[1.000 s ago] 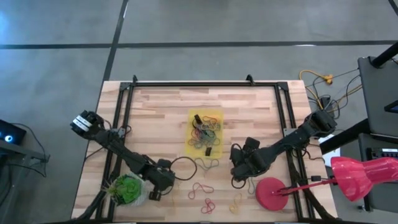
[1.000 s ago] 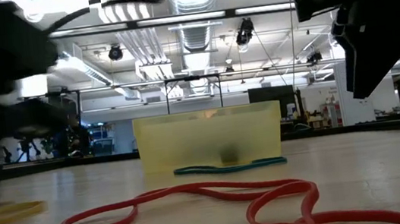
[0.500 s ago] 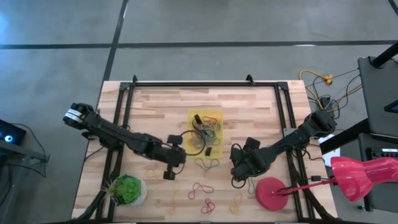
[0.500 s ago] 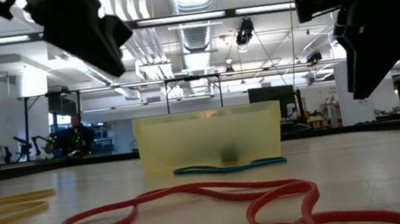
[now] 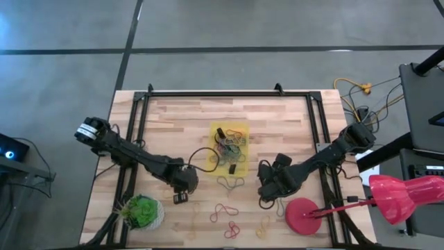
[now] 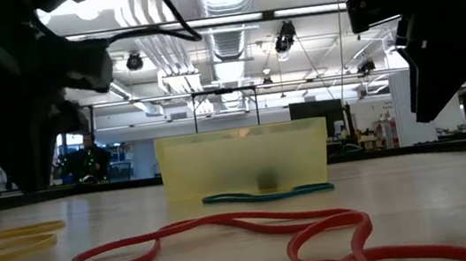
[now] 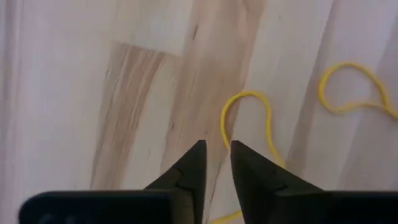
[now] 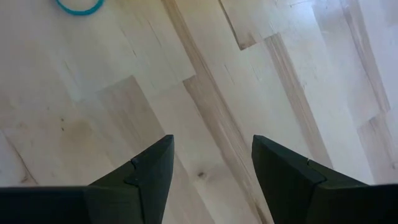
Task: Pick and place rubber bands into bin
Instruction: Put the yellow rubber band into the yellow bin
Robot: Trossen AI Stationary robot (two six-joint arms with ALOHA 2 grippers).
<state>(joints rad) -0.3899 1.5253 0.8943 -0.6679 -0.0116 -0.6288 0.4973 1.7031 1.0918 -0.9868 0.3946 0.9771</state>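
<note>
Left hand (image 5: 180,198) moved nearer yellow rubber band (image 7: 249,134), slightly parted.

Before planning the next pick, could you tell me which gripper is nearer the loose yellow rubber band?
Left. The left gripper hovers directly over the yellow rubber band; the right gripper is across the table.

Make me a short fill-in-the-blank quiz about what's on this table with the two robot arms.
The bin holding a tangle of rubber bands is coloured ____.
Just past the left pincer tips lies a ____ band.
The right pincer has its fingers spread ____.
The round disc near the right arm is ____.

Missing words: yellow; yellow; open; red
</note>
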